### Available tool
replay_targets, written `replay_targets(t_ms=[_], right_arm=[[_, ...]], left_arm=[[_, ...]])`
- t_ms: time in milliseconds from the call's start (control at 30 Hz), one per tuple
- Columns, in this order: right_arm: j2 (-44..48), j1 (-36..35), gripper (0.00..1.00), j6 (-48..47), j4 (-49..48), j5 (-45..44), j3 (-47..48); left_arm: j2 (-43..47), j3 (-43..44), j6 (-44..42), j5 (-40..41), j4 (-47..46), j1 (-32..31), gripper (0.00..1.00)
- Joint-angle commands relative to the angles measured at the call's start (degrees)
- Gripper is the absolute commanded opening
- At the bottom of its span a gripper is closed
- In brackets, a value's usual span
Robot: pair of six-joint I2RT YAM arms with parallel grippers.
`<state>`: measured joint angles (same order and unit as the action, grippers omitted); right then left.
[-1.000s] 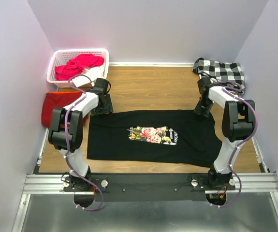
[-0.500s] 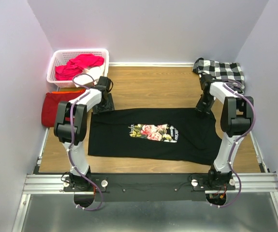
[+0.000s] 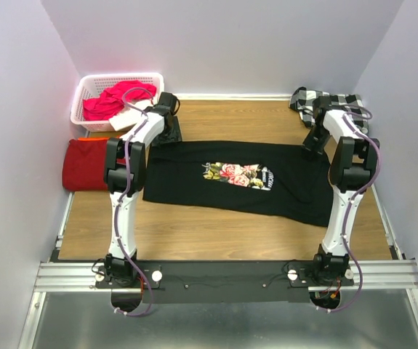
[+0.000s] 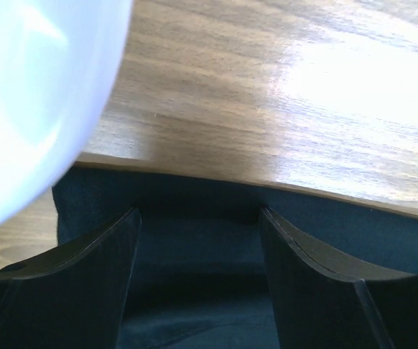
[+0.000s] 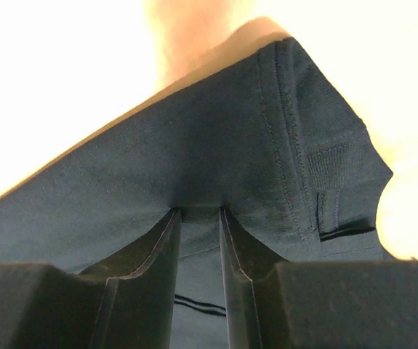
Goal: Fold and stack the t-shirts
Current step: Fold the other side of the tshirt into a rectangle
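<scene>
Black floral-print cloth t-shirt [image 3: 194, 174]: flat, folded in half lengthwise, toward bench [image 3: 216, 233] far edge. Right gripper [image 5: 200, 211] part open on shirt corner; left gripper [image 4: 199, 214] splayed wide over hem. Rest of folding, stacking outstanding.

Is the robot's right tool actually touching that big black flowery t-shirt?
Touching. The right wrist view shows the right tool resting on the black floral-print cloth t-shirt with its fingers apart.

Left claw [image 3: 166, 135] at far-left corner of black t-shirt [image 3: 194, 185]; right claw [image 3: 314, 140] at far-right corner. Shirt flat between claws, rose print [image 3: 239, 174] up. Basket [image 3: 114, 75] of pink clothes [image 3: 114, 99] just left of left claw, red shirt [image 3: 85, 161] left, nearer base. Checked cloth [image 3: 309, 97] just beyond right claw.
</scene>
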<state>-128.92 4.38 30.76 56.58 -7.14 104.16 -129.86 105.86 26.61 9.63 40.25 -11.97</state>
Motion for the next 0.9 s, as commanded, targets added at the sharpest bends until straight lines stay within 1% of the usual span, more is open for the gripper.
replay_targets(t_ms=[0,100,300,567,767,867], right_arm=[[-7.5,1.1,0.36,-1.4,-4.3,-6.0,4.6],[-5.5,1.1,0.36,-1.8,-4.3,-6.5,5.6],[2.1,0.9,0.36,-3.0,-4.5,-6.7,3.2],[11.0,-0.3,0.36,-4.6,-5.4,-5.3,-5.6],[17.6,-1.6,0.36,-4.3,-7.4,-1.6,-13.1],[19.4,-1.7,0.36,-4.8,-8.9,1.6,-17.7]], left_arm=[[-4.0,6.3,-2.3,1.9,2.9,0.5,0.75],[-1.5,5.8,-3.1,2.1,1.9,0.5,0.75],[7.6,-1.1,-4.0,2.8,-0.3,0.5,0.75],[13.0,-8.1,-4.1,-0.7,-1.0,0.5,0.75],[15.7,-12.9,-3.8,-3.2,-2.9,0.5,0.75],[16.0,-14.6,-3.8,-3.6,-3.8,0.5,0.75]])
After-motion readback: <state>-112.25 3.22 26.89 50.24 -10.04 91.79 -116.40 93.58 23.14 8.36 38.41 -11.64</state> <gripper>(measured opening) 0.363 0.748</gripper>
